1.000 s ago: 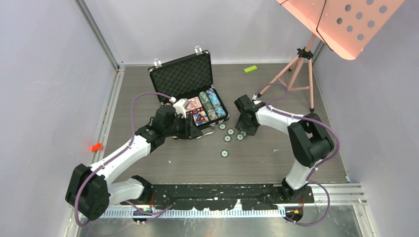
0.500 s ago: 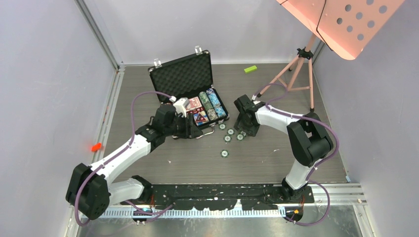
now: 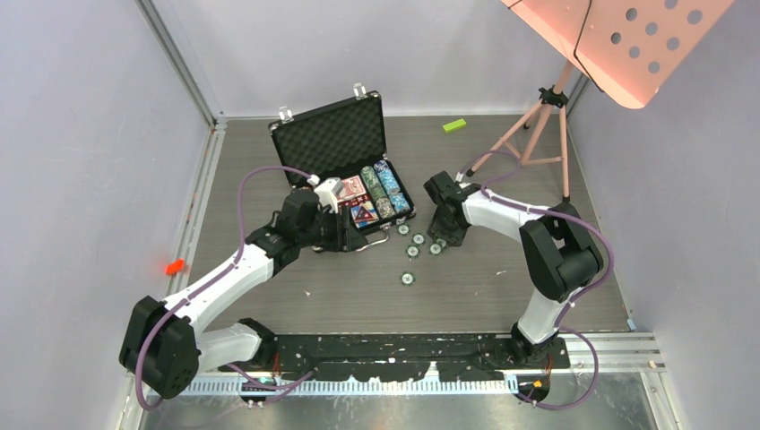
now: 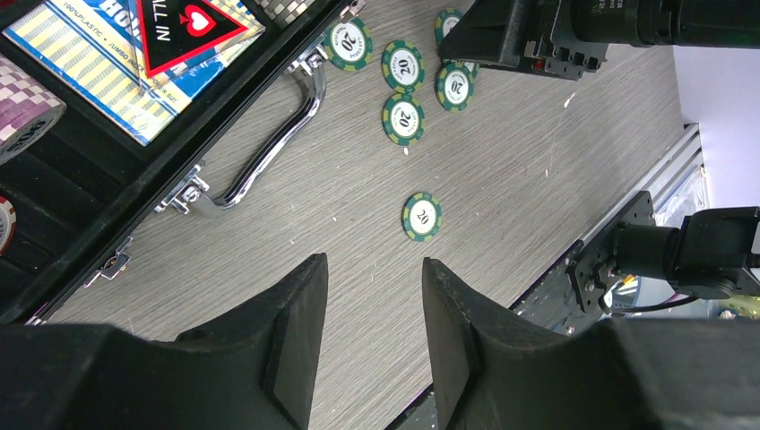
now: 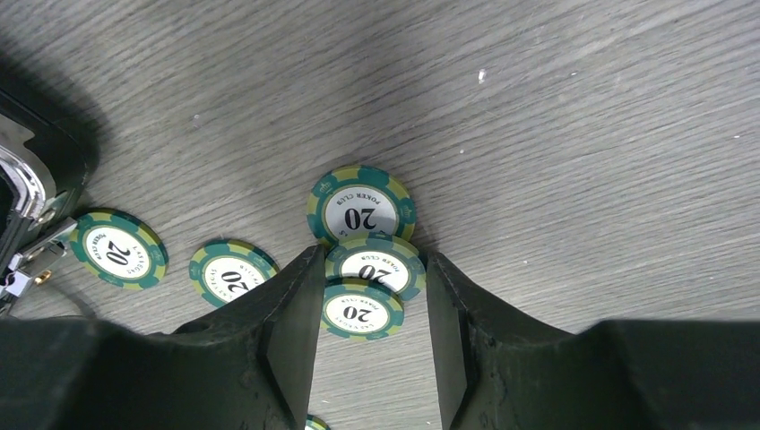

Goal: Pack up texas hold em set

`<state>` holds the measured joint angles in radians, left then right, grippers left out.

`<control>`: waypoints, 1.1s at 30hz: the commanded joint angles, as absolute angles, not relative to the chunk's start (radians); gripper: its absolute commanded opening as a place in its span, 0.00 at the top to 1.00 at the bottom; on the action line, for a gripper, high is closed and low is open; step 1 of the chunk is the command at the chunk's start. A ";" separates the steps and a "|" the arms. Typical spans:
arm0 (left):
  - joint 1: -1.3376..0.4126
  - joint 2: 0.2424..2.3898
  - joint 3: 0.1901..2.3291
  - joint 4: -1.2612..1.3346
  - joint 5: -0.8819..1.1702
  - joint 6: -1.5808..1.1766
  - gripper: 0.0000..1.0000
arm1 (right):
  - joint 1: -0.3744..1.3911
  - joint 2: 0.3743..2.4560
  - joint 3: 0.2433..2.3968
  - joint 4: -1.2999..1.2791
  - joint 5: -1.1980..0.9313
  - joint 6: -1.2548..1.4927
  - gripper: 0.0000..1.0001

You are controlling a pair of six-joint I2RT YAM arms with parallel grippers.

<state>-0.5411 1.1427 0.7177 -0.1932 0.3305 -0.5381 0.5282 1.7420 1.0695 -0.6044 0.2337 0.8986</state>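
Two overlapping green chips, lower centre of the right wrist view, now lie between the half-open jaws of the right gripper, which stayed over them, grip uncertain, ready for the briefcase at upper centre overhead; the left gripper gapes empty.

Seven loose chips, one briefcase, one green block, one tripod.

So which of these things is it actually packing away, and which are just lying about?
Part of the job:
- open black case
- chips already in it
- card pack in the case
- loose green chips on the table

Just lying about:
- small green block
- pink tripod stand
- little red thing at the left edge
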 commanded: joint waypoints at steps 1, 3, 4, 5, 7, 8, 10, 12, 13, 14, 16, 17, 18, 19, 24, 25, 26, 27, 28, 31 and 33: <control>-0.544 1.128 0.755 -0.187 0.318 -0.521 0.55 | 0.530 1.721 1.117 -0.642 0.259 0.890 0.55; -0.545 1.129 0.757 -0.191 0.318 -0.520 0.55 | 0.525 1.727 1.132 -0.651 0.263 0.886 0.57; -0.545 1.132 0.758 -0.192 0.318 -0.520 0.55 | 0.522 1.732 1.142 -0.654 0.262 0.884 0.57; -0.545 1.130 0.759 -0.195 0.316 -0.519 0.55 | 0.518 1.733 1.145 -0.658 0.261 0.880 0.57; -0.545 1.127 0.759 -0.198 0.315 -0.518 0.55 | 0.510 1.729 1.152 -0.659 0.259 0.877 0.57; -0.545 1.126 0.759 -0.198 0.314 -0.517 0.55 | 0.504 1.726 1.155 -0.659 0.257 0.876 0.57; -0.545 1.126 0.761 -0.199 0.312 -0.517 0.55 | 0.497 1.721 1.160 -0.660 0.255 0.870 0.57; -0.545 1.129 0.762 -0.199 0.312 -0.516 0.55 | 0.488 1.719 1.163 -0.660 0.255 0.867 0.57; -0.544 1.130 0.764 -0.200 0.313 -0.515 0.55 | 0.485 1.722 1.167 -0.660 0.253 0.865 0.57; -0.545 1.131 0.763 -0.201 0.313 -0.515 0.55 | 0.478 1.725 1.169 -0.660 0.252 0.860 0.57; -0.545 1.132 0.761 -0.198 0.313 -0.517 0.55 | 0.469 1.735 1.173 -0.658 0.251 0.852 0.57; -0.545 1.134 0.761 -0.198 0.313 -0.517 0.55 | 0.467 1.743 1.175 -0.656 0.248 0.850 0.57; -0.544 1.135 0.761 -0.198 0.314 -0.517 0.55 | 0.462 1.747 1.176 -0.653 0.247 0.848 0.57; -0.544 1.136 0.761 -0.198 0.314 -0.517 0.55 | 0.460 1.753 1.176 -0.650 0.241 0.846 0.56; -0.545 1.137 0.762 -0.198 0.315 -0.516 0.55 | 0.454 1.770 1.172 -0.625 0.213 0.842 0.54; -0.545 1.139 0.762 -0.198 0.315 -0.516 0.55 | 0.454 1.774 1.172 -0.622 0.210 0.841 0.53; -0.545 1.138 0.762 -0.198 0.314 -0.517 0.55 | 0.454 1.777 1.172 -0.620 0.208 0.841 0.53; -0.545 1.138 0.762 -0.199 0.314 -0.517 0.55 | 0.453 1.783 1.173 -0.620 0.203 0.841 0.53; -0.545 1.138 0.762 -0.199 0.316 -0.517 0.55 | 0.453 1.786 1.173 -0.616 0.198 0.838 0.53; -0.544 1.138 0.762 -0.199 0.311 -0.515 0.55 | 0.452 1.791 1.176 -0.608 0.187 0.836 0.52; -0.544 1.137 0.762 -0.200 0.311 -0.515 0.55 | 0.452 1.792 1.176 -0.605 0.182 0.831 0.51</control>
